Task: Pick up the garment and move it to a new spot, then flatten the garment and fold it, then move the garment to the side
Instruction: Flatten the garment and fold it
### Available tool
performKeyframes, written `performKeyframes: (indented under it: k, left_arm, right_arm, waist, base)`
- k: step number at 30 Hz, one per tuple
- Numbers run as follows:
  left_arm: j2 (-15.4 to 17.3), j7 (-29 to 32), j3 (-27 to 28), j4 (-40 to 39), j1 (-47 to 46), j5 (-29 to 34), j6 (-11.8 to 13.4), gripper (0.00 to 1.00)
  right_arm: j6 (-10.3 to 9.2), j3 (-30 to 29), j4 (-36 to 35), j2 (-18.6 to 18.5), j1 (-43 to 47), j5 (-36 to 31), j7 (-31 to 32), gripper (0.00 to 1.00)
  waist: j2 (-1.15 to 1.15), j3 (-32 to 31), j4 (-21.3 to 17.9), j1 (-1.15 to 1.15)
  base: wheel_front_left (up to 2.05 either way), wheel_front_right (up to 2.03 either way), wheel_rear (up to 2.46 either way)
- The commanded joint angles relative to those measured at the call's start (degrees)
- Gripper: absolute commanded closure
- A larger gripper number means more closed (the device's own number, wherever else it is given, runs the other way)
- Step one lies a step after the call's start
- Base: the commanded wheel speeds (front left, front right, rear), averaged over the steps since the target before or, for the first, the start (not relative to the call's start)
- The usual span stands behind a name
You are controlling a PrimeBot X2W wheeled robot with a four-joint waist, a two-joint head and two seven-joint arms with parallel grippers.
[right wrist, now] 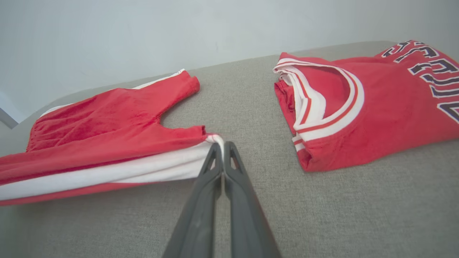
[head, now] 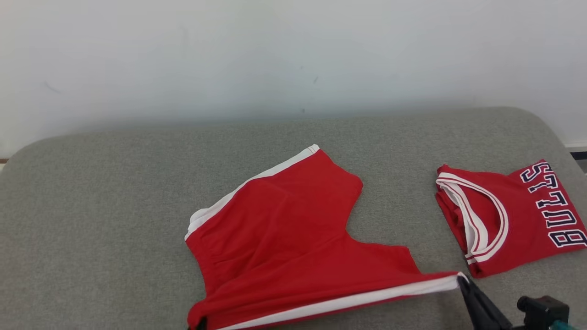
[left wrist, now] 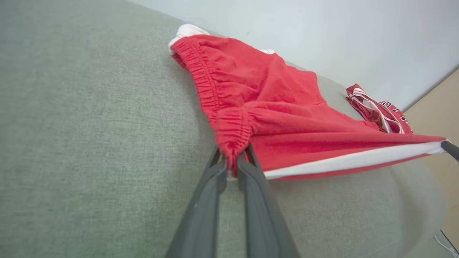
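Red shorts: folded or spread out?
Spread: red shorts show both legs apart, near edge stretched between left gripper at waistband and right gripper at hem.

On the padded table (head: 91, 229) the shorts (head: 293, 229), folded jersey (head: 509, 215) apart to their right, wall (head: 275, 55) behind

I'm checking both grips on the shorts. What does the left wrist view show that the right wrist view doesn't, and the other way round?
Left wrist view: the left gripper, jaws shut on the gathered elastic waistband of the red shorts, at its near corner.
Right wrist view: the right gripper, jaws shut on the white-striped leg corner, with the stripe drawn taut away from it.
Both: the shorts, the folded red jersey lying apart from them, and the grey padded surface.
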Motion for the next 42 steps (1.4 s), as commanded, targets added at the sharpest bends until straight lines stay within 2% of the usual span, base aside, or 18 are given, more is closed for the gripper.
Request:
performKeyframes:
  k: [1, 6, 11, 21, 33, 34, 35, 36, 37, 38, 39, 40, 42]
  left_arm:
    - [1.8, -0.4, 1.3, -0.7, -0.7, 0.4, 0.9, 1.00]
    - [0.8, -0.4, -0.2, -3.4, -4.3, -0.4, 0.9, 1.00]
    - [-0.1, -0.3, -3.9, -3.9, -11.9, -1.9, 0.7, 1.00]
    - [-2.9, -0.3, -5.1, 0.9, -26.0, -5.9, 0.5, 1.00]
    - [-3.3, -0.3, -8.2, 4.2, -37.7, -11.0, 0.5, 1.00]
    - [-3.3, -0.3, -8.4, 4.2, -38.2, -11.0, 0.5, 0.99]
    - [-3.3, -0.3, -8.6, 4.2, -38.6, -11.1, 0.5, 0.93]
    - [-3.3, -0.3, -9.0, 4.3, -39.0, -11.0, 0.5, 0.80]
    - [-3.3, -0.3, -9.2, 4.4, -39.3, -10.7, 0.5, 0.64]
    - [-3.3, -0.3, -9.2, 4.4, -39.4, -10.7, 0.5, 0.52]
    - [-3.3, -0.2, -9.4, 4.6, -39.5, -10.5, 0.5, 0.02]
    - [-3.3, -0.2, -9.5, 4.7, -39.5, -10.5, 0.5, 0.00]
    - [-3.3, -0.2, -9.7, 5.1, -39.1, -10.0, 0.5, 0.00]
  right_arm:
    - [-1.02, -3.0, 0.1, -0.9, -2.1, -0.7, -0.7, 1.00]
    - [-0.97, -4.2, 1.6, -0.5, -7.0, -4.1, -0.6, 1.00]
    - [-0.80, -4.0, 5.4, -0.4, -18.1, -7.7, -0.5, 1.00]
    - [-0.62, 5.6, 19.7, -1.1, -42.2, -8.7, -0.4, 1.00]
    - [-0.62, 16.5, 34.8, -0.9, -61.0, -4.9, -0.4, 1.00]
    - [-0.62, 17.1, 35.4, -0.8, -61.9, -4.6, -0.4, 1.00]
    - [-0.62, 17.8, 36.1, -0.7, -62.5, -4.2, -0.4, 1.00]
    - [-0.62, 18.4, 36.7, -0.6, -63.1, -3.9, -0.4, 1.00]
    - [-0.62, 18.8, 37.1, -0.4, -63.6, -3.5, -0.4, 0.96]
    - [-0.62, 19.1, 37.6, -0.3, -64.0, -3.0, -0.4, 0.73]
    - [-0.62, 19.3, 37.9, -0.2, -64.3, -2.5, -0.4, 0.14]
    - [-0.62, 19.4, 38.1, -0.2, -64.6, -2.1, -0.4, 0.00]
    - [-0.61, 19.7, 38.3, -0.1, -64.3, -1.7, -0.4, 0.00]
  waist:
    - [0.00, 1.2, 1.6, 0.00]
    - [0.00, 3.6, 4.3, 0.00]
    - [0.00, 9.1, 8.2, 0.00]
    - [0.00, 18.5, 13.5, 0.00]
    - [0.00, 27.9, 16.9, 0.00]
    - [0.00, 28.4, 17.0, 0.00]
    - [0.00, 28.9, 17.0, 0.00]
    - [0.00, 29.2, 17.1, 0.00]
    - [0.00, 29.5, 17.2, 0.00]
    - [0.00, 29.7, 17.2, 0.00]
    - [0.00, 29.8, 17.1, 0.00]
    - [0.00, 29.9, 17.1, 0.00]
    - [0.00, 30.0, 16.9, 0.00]
  base:
    - [0.00, 0.00, 0.00]
    - [0.00, 0.00, 0.00]
    - [0.00, 0.00, 0.00]
    - [0.00, 0.00, 0.00]
    - [0.00, 0.00, 0.00]
    - [0.00, 0.00, 0.00]
    - [0.00, 0.00, 0.00]
    - [0.00, 0.00, 0.00]
    - [0.00, 0.00, 0.00]
    - [0.00, 0.00, 0.00]
    - [0.00, 0.00, 0.00]
    - [0.00, 0.00, 0.00]
    - [0.00, 0.00, 0.00]
